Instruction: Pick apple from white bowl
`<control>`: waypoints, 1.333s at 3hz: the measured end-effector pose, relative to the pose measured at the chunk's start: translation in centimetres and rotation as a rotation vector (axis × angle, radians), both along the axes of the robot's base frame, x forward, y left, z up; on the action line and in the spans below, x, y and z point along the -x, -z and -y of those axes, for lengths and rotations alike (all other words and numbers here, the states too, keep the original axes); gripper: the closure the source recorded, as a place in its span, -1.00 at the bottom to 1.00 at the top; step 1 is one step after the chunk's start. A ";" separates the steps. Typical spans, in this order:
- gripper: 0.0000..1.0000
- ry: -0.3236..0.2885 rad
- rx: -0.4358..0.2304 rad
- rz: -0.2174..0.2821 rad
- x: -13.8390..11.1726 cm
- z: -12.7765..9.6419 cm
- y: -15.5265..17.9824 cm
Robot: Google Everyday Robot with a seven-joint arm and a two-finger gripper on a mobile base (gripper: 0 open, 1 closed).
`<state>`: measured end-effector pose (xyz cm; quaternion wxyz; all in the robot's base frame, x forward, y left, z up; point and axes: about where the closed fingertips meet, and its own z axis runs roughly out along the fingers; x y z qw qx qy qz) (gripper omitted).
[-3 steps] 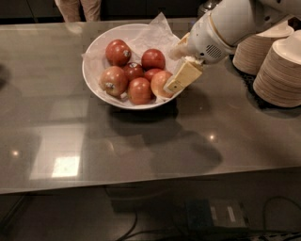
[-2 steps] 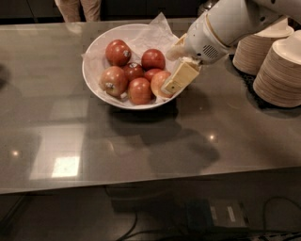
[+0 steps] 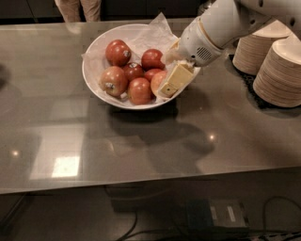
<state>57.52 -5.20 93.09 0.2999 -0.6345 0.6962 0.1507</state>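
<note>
The white bowl (image 3: pixel 94 56), wide and lined with crumpled white paper, stands on the grey table and holds several apples. Most are deep red. The palest apple (image 3: pixel 157 80), orange with a light blush, lies at the bowl's right side. My gripper (image 3: pixel 167 87) reaches down from the upper right into the right side of the bowl. Its cream-coloured tip lies against the pale apple's right side and hides part of it. The white arm (image 3: pixel 221 23) covers the bowl's right rim.
Tall stacks of beige paper bowls and plates (image 3: pixel 280 70) stand at the right on a black mat. A person's legs (image 3: pixel 77 7) show behind the table's far edge. The grey tabletop (image 3: pixel 141 141) stretches toward the front; cables lie on the floor below.
My gripper has shifted slightly left, deeper into the bowl against the pale apple. The apples and bowl have not moved.
</note>
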 end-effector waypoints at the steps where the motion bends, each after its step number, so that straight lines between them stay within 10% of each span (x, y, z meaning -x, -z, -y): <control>1: -0.38 -0.007 -0.013 -0.024 -0.4 -0.2 0.5; 4: -0.36 0.035 -0.110 -0.125 -2.1 0.7 2.3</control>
